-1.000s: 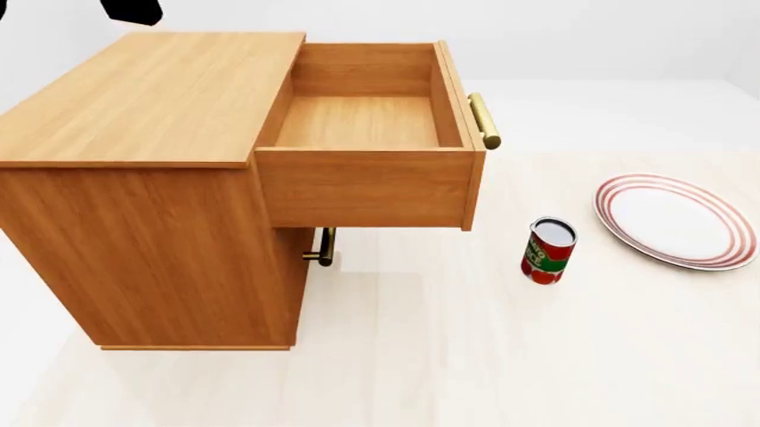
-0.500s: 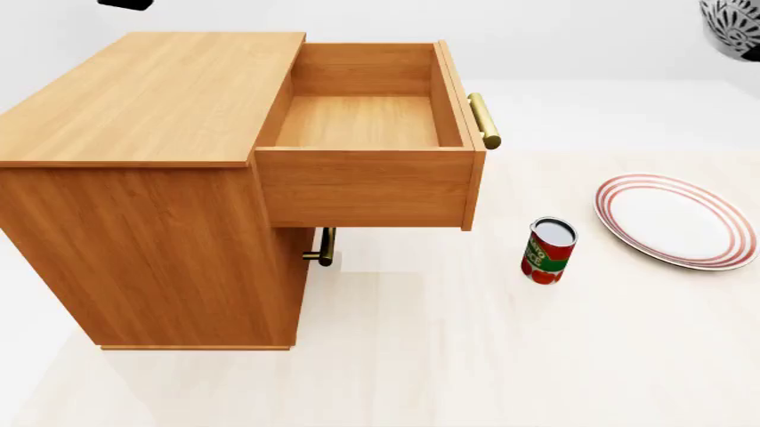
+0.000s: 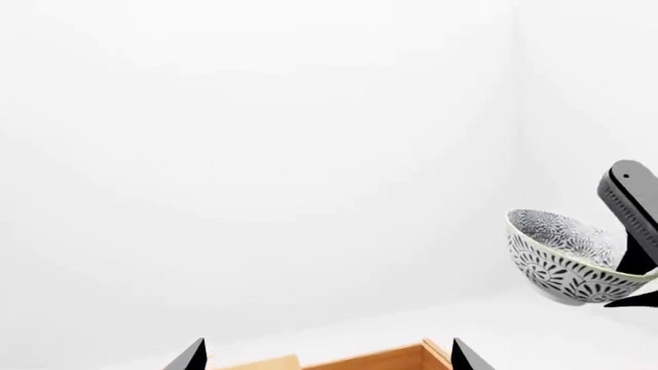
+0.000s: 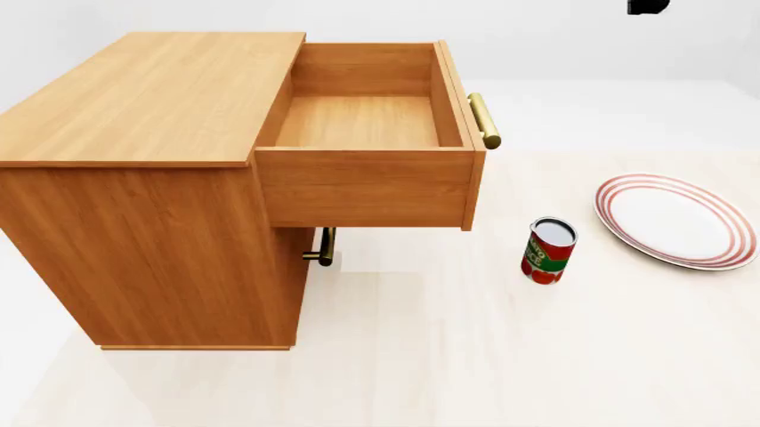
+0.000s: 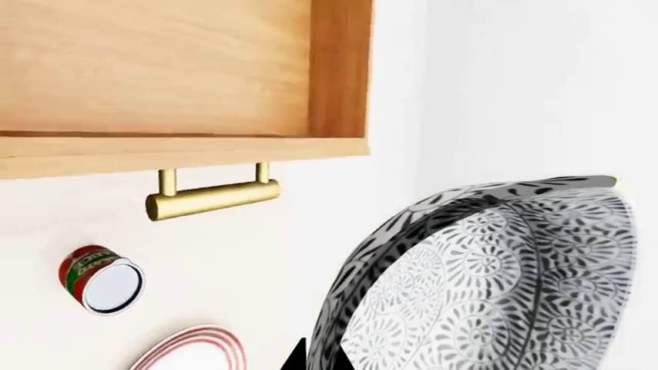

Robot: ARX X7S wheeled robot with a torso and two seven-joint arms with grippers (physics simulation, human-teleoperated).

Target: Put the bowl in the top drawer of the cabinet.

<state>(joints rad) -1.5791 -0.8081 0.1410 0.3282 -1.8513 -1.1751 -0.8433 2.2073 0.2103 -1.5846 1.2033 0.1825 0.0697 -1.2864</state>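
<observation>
While our right gripper [image 3: 629, 266] pinches the rim of the patterned bowl [image 3: 569, 254], we carry it tilted, high in the air and off to the drawer's handle side. Our left gripper [image 3: 323, 356] shows only two fingertips set wide apart, holding nothing. Below, the top drawer [image 4: 362, 120] stands pulled out of the cabinet [image 4: 142, 107] and empty, with a can [image 4: 547, 250] and a red-ringed plate [image 4: 677, 220] on the table beyond. We judge this the carrying step; next, the bowl needs moving over the drawer and lowering in.
</observation>
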